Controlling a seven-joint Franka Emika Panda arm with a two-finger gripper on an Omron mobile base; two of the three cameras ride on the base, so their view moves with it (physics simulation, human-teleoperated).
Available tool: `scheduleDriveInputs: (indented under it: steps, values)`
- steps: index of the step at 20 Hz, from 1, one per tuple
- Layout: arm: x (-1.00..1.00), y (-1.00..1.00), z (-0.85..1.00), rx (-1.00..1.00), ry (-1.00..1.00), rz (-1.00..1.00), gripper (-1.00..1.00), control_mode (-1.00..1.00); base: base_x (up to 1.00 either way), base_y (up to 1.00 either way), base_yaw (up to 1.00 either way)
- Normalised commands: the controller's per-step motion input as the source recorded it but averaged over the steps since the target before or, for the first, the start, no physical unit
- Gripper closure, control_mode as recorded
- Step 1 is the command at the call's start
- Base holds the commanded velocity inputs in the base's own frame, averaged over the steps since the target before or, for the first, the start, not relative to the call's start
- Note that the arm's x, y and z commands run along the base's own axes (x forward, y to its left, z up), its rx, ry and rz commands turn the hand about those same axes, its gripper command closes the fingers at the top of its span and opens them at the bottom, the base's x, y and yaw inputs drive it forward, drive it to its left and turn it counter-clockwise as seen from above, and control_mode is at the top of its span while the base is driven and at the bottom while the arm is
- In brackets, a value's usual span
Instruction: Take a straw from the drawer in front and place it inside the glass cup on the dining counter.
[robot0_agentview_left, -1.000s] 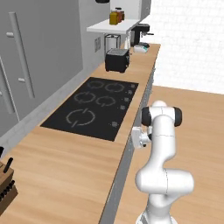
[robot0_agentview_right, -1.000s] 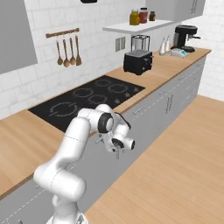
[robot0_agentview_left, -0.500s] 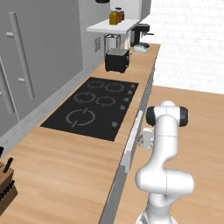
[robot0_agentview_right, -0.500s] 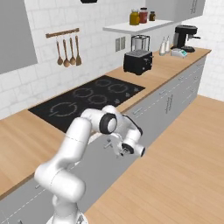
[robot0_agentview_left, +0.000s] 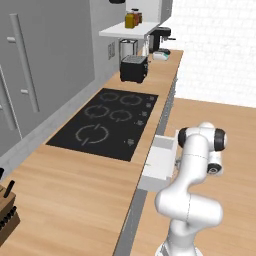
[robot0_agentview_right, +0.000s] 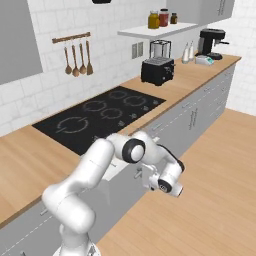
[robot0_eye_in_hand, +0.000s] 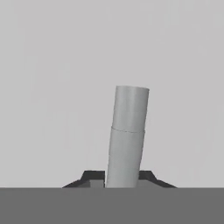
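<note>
The drawer (robot0_agentview_left: 159, 161) stands pulled out from under the wood worktop, and the part of its pale interior that shows is bare. My gripper (robot0_eye_in_hand: 119, 177) is shut on the drawer's grey bar handle (robot0_eye_in_hand: 127, 135), which runs up between the two dark fingertips (robot0_eye_in_hand: 92, 176) against the flat grey drawer front. From the right base view the gripper (robot0_agentview_right: 148, 176) sits at the drawer front, low beside the cabinets. The straw is hidden. The glass cup and the dining counter are out of view.
A black cooktop (robot0_agentview_left: 111, 122) is set into the worktop beside the drawer. Farther along stand a black toaster (robot0_agentview_left: 133, 68) and a coffee machine (robot0_agentview_right: 210, 42). A knife block (robot0_agentview_left: 6, 216) sits at the near left. Open wood floor (robot0_agentview_right: 210, 200) lies to the arm's right.
The gripper has pulled back from the cabinets with the handle in it, and the drawer has slid further out. The jaws closed tighter early in the second.
</note>
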Motion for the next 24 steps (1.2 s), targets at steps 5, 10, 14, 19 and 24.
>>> scheduleDriveInputs:
  steps: [5,10,14,19,24]
  values:
    - [-0.22,-0.45,-0.06,0.09,0.00,0.00,1.00,-1.00,0.00,0.00,0.00]
    - [-0.32,-0.46,-0.08,0.09,-0.01,0.00,1.00,-1.00,0.00,0.00,0.00]
    - [-0.36,-0.42,-0.09,0.06,-0.04,0.00,1.00,-1.00,0.00,0.00,0.00]
    - [-0.21,-0.40,-0.11,0.04,-0.01,0.00,1.00,-1.00,0.00,0.00,0.00]
    - [0.01,0.00,-0.08,0.00,0.01,0.01,1.00,-1.00,0.00,0.00,0.00]
